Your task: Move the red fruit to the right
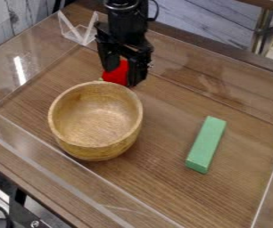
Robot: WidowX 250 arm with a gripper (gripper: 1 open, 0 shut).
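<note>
Spread fingers (122, 71) straddle the red fruit (122, 70) (just behind the wooden bowl (95, 119)).

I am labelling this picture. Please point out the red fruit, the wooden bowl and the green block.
red fruit (121, 71), camera view, the red part showing between the jaws
wooden bowl (65, 95), camera view, its left rim
green block (206, 143), camera view, middle of its top face
</note>
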